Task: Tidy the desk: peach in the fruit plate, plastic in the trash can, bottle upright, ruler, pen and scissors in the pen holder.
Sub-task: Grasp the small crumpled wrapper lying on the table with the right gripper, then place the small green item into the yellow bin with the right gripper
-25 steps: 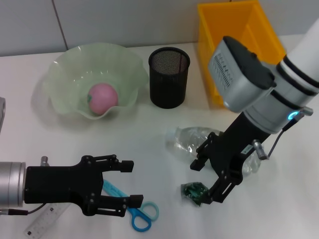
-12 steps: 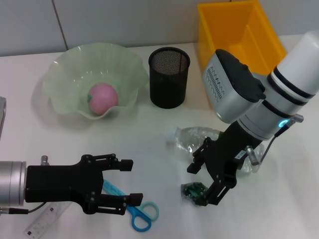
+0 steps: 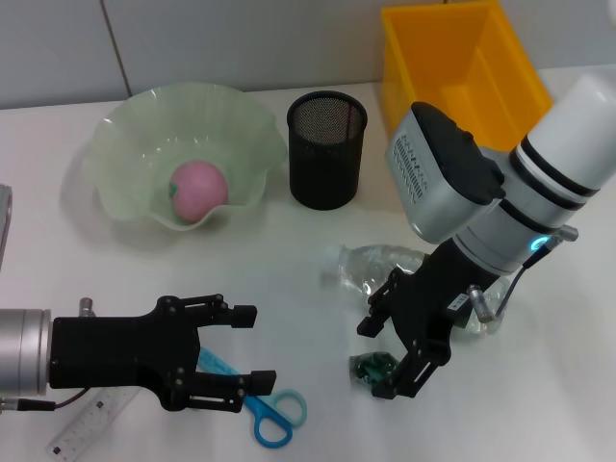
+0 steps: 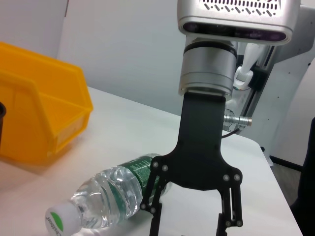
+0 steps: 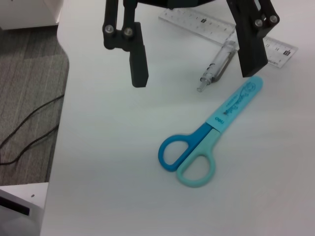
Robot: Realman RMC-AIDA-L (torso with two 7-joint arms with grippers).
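Note:
A crumpled green plastic piece [image 3: 370, 366] lies on the white desk. My right gripper [image 3: 377, 358] is open, with one finger on each side of the plastic. A clear bottle [image 3: 385, 271] lies on its side just behind it and also shows in the left wrist view [image 4: 110, 194]. My left gripper [image 3: 253, 348] is open and empty, hovering over the blue scissors [image 3: 269, 416]. The right wrist view shows the scissors [image 5: 206, 142], a clear pen [image 5: 217, 68] and a ruler [image 5: 231, 32]. The peach [image 3: 197, 188] sits in the green fruit plate [image 3: 125, 135].
The black mesh pen holder [image 3: 327, 149] stands at the back centre. A yellow bin [image 3: 462, 77] stands at the back right. The ruler [image 3: 91, 425] lies at the front left edge under my left arm.
My right gripper has moved a little to the left and down, closing in around the green plastic. The left arm has not moved.

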